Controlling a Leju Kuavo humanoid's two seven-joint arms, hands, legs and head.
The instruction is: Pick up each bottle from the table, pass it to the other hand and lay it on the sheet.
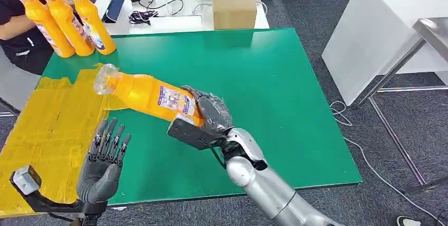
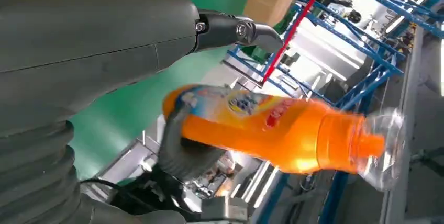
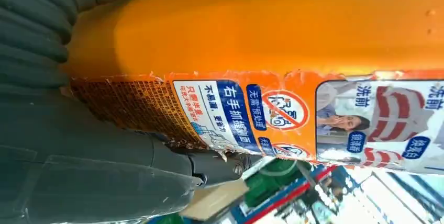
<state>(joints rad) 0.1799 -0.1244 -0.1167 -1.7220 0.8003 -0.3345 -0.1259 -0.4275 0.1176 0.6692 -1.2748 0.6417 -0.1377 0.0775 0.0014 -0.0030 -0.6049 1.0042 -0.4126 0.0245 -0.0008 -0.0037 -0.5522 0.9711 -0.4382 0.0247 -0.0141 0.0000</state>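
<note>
- An orange plastic bottle with a clear cap and printed label is gripped at its base end by the right hand, lying tilted in the air with its cap toward 10 o'clock, above the edge of the yellow taped sheet.
- The left hand is raised at 7 o'clock below the bottle, fingers spread wide, nothing held, not touching it.
- Three more orange bottles stand upright together at 11 o'clock on the green surface.
- Step judged in hand: the hand-over, right to left.
- Next move calls for the left fingers to be closed round the bottle's middle before the right grip is released.
- A person's dark sleeve is seen near the standing bottles.
</note>
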